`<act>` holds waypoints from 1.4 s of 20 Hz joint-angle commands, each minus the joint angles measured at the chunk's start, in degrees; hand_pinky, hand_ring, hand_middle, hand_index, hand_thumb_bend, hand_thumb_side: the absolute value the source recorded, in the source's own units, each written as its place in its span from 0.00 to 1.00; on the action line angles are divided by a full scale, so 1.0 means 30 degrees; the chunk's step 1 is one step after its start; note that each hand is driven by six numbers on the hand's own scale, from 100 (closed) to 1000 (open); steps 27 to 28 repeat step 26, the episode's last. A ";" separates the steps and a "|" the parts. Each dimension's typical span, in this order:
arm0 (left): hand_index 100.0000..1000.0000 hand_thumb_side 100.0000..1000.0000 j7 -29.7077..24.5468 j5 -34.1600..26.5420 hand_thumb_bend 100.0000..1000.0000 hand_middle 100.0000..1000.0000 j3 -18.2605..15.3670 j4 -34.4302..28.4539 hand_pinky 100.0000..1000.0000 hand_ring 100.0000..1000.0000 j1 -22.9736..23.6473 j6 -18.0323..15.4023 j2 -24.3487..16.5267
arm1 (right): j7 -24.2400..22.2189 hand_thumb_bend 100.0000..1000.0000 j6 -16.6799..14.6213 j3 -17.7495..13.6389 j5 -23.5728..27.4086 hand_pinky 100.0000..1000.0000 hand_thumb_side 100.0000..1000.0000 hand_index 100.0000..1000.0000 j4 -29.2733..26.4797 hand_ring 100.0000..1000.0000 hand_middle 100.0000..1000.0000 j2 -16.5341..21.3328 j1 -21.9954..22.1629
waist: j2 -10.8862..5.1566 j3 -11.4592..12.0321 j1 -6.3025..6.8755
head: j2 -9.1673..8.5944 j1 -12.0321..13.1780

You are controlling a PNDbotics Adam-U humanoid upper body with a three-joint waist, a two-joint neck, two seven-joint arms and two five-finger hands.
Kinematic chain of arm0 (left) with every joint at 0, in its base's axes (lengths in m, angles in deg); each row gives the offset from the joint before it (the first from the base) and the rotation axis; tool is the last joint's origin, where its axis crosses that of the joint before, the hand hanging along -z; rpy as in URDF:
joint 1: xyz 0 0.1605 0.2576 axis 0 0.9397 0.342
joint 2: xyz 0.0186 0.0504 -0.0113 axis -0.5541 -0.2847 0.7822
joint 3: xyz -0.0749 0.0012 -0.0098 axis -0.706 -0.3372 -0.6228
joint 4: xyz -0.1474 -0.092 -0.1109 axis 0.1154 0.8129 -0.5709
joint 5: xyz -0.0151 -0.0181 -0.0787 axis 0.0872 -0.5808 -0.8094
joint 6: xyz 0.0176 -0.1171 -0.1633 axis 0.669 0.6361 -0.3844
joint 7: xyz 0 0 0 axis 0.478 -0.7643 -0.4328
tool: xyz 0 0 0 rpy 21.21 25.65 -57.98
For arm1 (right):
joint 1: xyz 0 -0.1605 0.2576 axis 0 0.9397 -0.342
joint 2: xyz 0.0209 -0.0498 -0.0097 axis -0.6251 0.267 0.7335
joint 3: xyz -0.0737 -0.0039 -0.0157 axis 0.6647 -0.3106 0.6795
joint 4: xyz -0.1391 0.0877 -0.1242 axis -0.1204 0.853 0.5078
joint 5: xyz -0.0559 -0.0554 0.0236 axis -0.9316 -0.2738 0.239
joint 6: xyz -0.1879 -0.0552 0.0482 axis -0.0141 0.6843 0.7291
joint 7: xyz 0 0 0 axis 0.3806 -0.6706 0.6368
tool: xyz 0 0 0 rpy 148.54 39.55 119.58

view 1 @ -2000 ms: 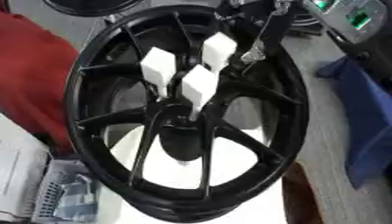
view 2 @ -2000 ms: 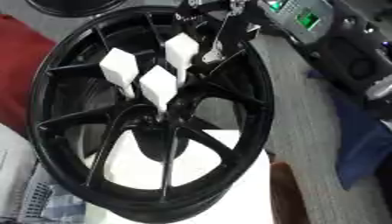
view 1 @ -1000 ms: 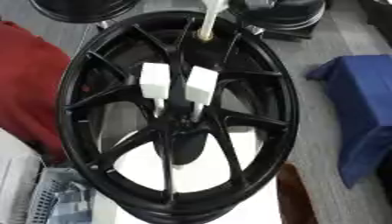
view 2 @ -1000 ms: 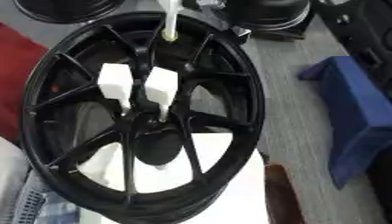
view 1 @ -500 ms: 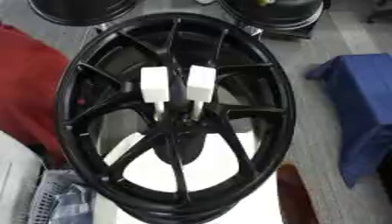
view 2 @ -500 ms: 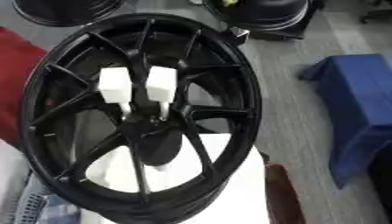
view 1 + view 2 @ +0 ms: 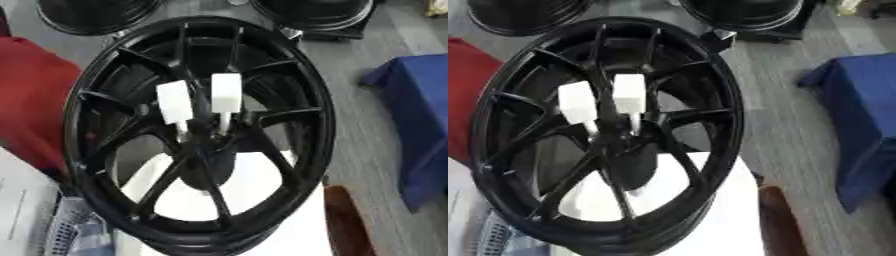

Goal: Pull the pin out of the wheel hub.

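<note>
A large black spoked wheel hub (image 7: pixel 201 135) fills the middle of both eye views, leaning over a white surface (image 7: pixel 254 190). Two white block-headed pins stand in its centre: one on the left (image 7: pixel 174 102) and one on the right (image 7: pixel 226 93), each with a thin white stem going down into the hub. Neither of my hands shows in either view.
Two more black wheels lie at the far edge, one at upper left (image 7: pixel 92 15) and one at upper right (image 7: pixel 315 12). A red cloth (image 7: pixel 31 100) is on the left, a blue cloth (image 7: pixel 420 125) on the right. A brown strip (image 7: pixel 346 220) runs beside the white surface.
Two seconds ago three white pins stood in the hub and my right hand was at the upper one. It lifted that pin away upward and left the view; two pins stay. The camera has shifted.
</note>
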 commanded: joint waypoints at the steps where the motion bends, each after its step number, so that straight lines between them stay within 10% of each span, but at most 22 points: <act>1: 0.70 0.58 0.0153 0.0084 0.40 0.53 -0.0252 -0.0302 0.74 0.67 -0.0080 -0.0068 -0.0535 | 0.0656 0.33 0.0435 -0.0947 -0.2854 0.91 0.15 0.85 -0.0954 0.79 0.78 -0.1475 0.0991 | -0.0284 -0.0021 -0.0018 | -0.0268 0.0164; 8: 0.70 0.57 0.0125 0.0066 0.41 0.53 -0.0238 -0.0281 0.74 0.67 -0.0124 -0.0089 -0.0504 | 0.1727 0.29 0.1036 -0.1141 -0.3805 0.93 0.12 0.84 -0.1743 0.79 0.78 -0.3930 0.2032 | -0.0343 -0.0002 0.0035 | -0.0259 0.0073; 13: 0.70 0.57 0.0098 0.0063 0.41 0.53 -0.0208 -0.0287 0.74 0.67 -0.0133 -0.0069 -0.0483 | 0.3374 0.01 0.1066 -0.0914 -0.1427 0.92 0.18 0.76 -0.2530 0.70 0.62 -0.4177 0.1620 | -0.0373 0.0064 0.0004 | -0.0260 -0.0007; 22: 0.70 0.57 -0.0111 0.0080 0.41 0.53 0.0054 -0.0293 0.74 0.67 -0.0356 -0.0068 -0.0495 | 0.3936 0.00 0.0797 0.0633 0.4195 0.93 0.31 0.74 -0.3831 0.66 0.58 -0.4975 -0.0861 | -0.0480 0.0252 0.0086 | -0.0376 -0.0239; 28: 0.70 0.56 -0.0234 0.0342 0.41 0.53 0.0251 -0.0301 0.74 0.67 -0.0593 -0.0132 -0.0541 | 0.3516 0.00 0.1081 0.1319 0.5090 0.94 0.40 0.74 -0.3495 0.66 0.59 -0.6001 -0.2299 | -0.0482 0.0305 0.0187 | -0.0423 -0.0266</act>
